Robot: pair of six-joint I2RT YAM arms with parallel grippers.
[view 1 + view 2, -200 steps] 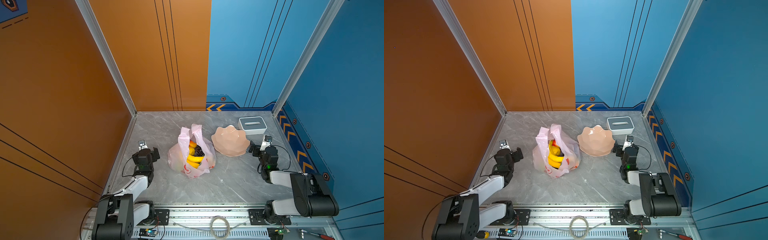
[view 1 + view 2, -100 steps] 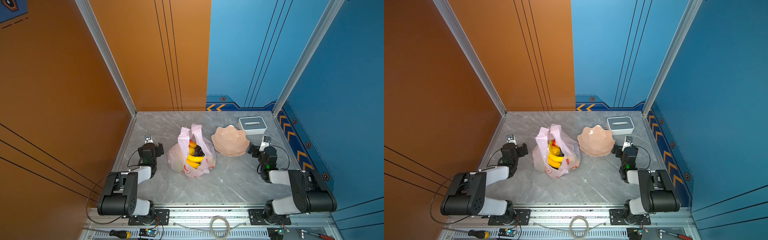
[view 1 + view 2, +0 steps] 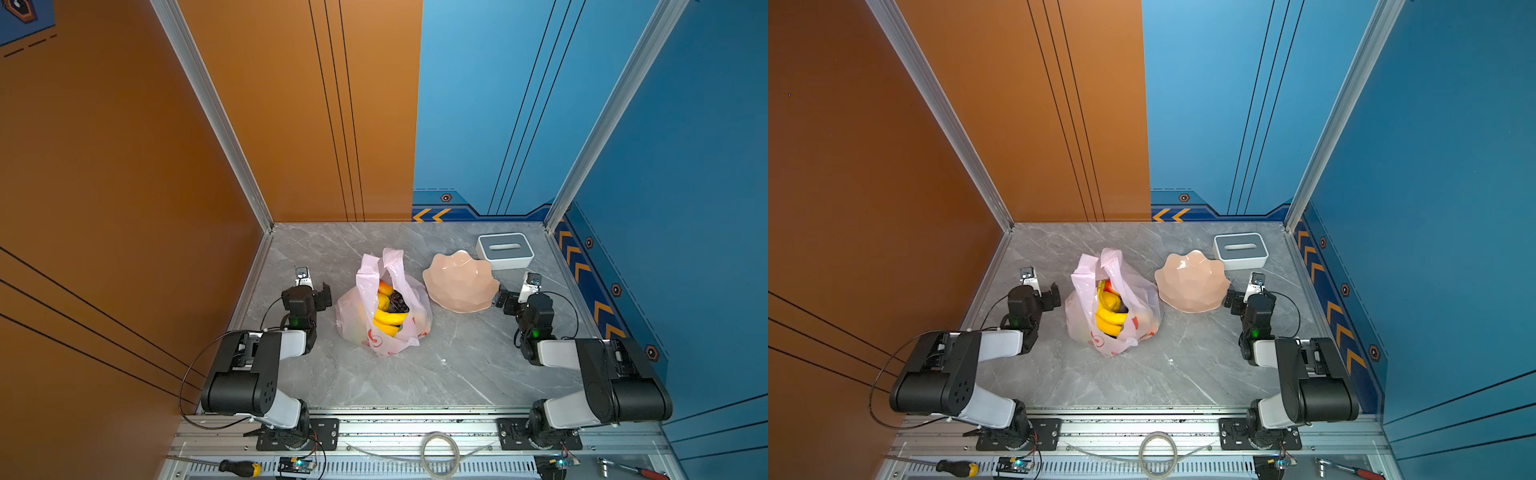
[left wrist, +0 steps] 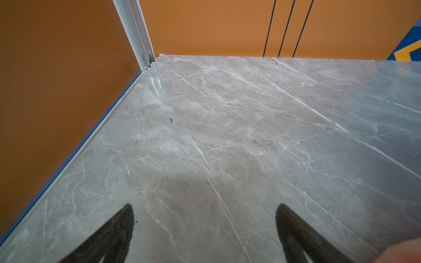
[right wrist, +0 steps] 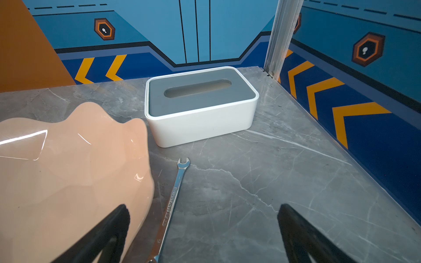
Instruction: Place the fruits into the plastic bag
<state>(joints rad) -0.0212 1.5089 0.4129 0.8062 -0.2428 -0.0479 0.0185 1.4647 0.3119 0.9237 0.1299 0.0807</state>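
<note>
The pale-pink plastic bag stands upright on the marble table, mouth open and both handles up. Inside it show the fruits: a yellow banana bunch, dark grapes and a red-orange fruit. My left gripper rests low just left of the bag, open and empty over bare marble. My right gripper sits right of the bowl, open, with nothing held.
An empty peach scalloped bowl stands right of the bag. Behind it is a white-and-grey slotted box. A steel wrench lies beside the bowl, near one right finger. The side walls are close to both arms.
The left arm has folded back at its base, and its gripper has shifted right, closer to the bag. The right arm, bag and bowl have hardly moved.
</note>
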